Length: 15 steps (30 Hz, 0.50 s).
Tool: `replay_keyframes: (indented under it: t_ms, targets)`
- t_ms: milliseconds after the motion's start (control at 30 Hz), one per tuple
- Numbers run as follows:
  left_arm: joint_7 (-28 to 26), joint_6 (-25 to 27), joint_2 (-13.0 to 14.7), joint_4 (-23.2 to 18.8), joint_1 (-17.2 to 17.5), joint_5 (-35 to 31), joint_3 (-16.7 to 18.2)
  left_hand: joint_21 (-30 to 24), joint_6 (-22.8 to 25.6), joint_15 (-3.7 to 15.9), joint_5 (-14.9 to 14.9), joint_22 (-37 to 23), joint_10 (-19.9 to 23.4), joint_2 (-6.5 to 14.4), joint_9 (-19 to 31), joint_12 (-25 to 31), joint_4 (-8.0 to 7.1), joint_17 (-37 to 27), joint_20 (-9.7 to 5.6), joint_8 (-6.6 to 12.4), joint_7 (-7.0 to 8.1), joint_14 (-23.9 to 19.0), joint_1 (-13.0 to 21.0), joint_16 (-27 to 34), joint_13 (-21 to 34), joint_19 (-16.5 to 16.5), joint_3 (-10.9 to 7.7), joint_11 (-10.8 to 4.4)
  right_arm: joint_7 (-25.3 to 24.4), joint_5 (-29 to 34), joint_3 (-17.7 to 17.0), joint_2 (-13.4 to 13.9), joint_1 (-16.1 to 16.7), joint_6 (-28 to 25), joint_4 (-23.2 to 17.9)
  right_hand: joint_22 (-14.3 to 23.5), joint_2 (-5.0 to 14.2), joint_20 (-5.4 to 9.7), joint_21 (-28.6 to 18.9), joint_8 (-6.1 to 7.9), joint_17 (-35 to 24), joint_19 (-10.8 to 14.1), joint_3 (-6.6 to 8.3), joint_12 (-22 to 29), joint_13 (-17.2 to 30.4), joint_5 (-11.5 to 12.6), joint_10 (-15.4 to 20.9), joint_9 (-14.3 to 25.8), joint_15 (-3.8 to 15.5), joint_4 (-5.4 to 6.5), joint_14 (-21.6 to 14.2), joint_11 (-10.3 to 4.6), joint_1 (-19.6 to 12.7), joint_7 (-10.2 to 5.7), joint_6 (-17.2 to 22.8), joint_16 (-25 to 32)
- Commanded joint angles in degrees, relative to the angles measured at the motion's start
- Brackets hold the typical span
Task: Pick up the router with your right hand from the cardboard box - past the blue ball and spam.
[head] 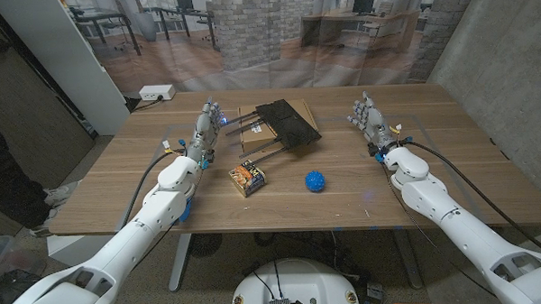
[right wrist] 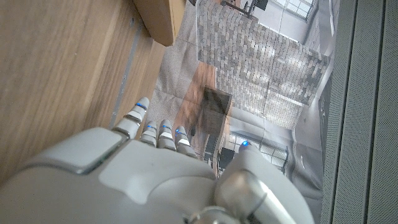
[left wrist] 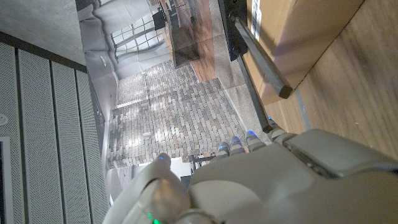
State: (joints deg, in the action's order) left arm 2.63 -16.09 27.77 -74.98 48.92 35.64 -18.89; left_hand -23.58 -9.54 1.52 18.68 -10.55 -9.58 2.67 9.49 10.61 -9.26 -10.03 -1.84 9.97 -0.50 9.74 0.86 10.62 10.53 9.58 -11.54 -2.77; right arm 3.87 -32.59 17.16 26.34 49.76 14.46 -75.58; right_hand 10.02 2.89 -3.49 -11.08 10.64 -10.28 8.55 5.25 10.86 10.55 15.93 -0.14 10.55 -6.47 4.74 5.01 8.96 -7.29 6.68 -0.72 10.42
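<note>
A flat black router with thin antennas lies on a cardboard box at the table's far middle. The box edge and an antenna show in the left wrist view. A blue spiky ball and a spam tin sit nearer, in front of the box. My right hand stands at the far right of the table, fingers apart, holding nothing, well to the right of the router. My left hand stands left of the box, fingers apart and holding nothing.
The wooden table has bare surface on its right and left thirds. A white power strip lies on the table's far left corner. A dark object stands at the picture's left edge.
</note>
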Motion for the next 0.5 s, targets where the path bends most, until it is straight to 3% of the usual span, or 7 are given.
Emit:
replay_keyframes:
  t_ms: [33, 267, 500]
  targets:
    - [4.08, 3.48, -5.04, -0.97, 1.81, -6.48, 6.85, -0.18, -12.01, 0.0, 0.47, -0.27, -10.65, 0.57, 0.27, 0.29, -0.08, -0.14, -0.38, 0.25, 0.04, 16.03, 0.08, 0.2, 0.08, 14.01, -0.2, -0.11, 7.81, 14.44, -15.93, -12.52, 3.64, -6.38, -3.28, 0.15, -0.17, 0.08, -0.33, 0.22, -0.15, 0.4, 0.38, 0.2, 0.25, 0.46, -0.02, 0.07, -0.49, -0.14, -0.12, 0.53, -0.61, 4.49, -0.11, 0.27]
    - [6.48, 4.71, -8.04, -1.02, 2.35, -9.69, 10.35, -0.07, -12.02, 0.02, 0.54, -0.27, -10.65, 0.6, 0.27, 0.32, -0.07, -0.14, -0.33, 0.26, 0.04, 16.05, 0.11, 0.22, 0.08, 14.01, -0.03, -0.08, 11.69, 21.27, -21.74, -17.84, 4.46, -9.35, -5.48, 0.14, -0.5, 0.01, -0.28, 0.17, -0.13, 0.27, 0.27, 0.15, 0.25, 0.47, -0.21, 0.08, -0.57, -0.46, 0.05, 0.6, -0.9, 4.52, -0.37, 0.21]
    - [8.49, 5.6, -10.36, -0.75, 2.41, -12.13, 12.95, 0.03, -11.98, 0.06, 0.63, -0.27, -10.55, 0.64, 0.27, 0.39, -0.02, -0.13, -0.31, 0.29, 0.07, 16.04, 0.18, 0.25, 0.08, 13.93, 0.15, -0.06, 14.21, 26.47, -25.33, -21.01, 5.35, -11.84, -8.01, 0.13, -0.78, -0.08, -0.24, 0.16, -0.11, 0.16, 0.22, 0.12, 0.25, 0.48, -0.35, 0.08, -0.74, -0.8, 0.23, 0.69, -1.28, 4.61, -0.57, 0.16]
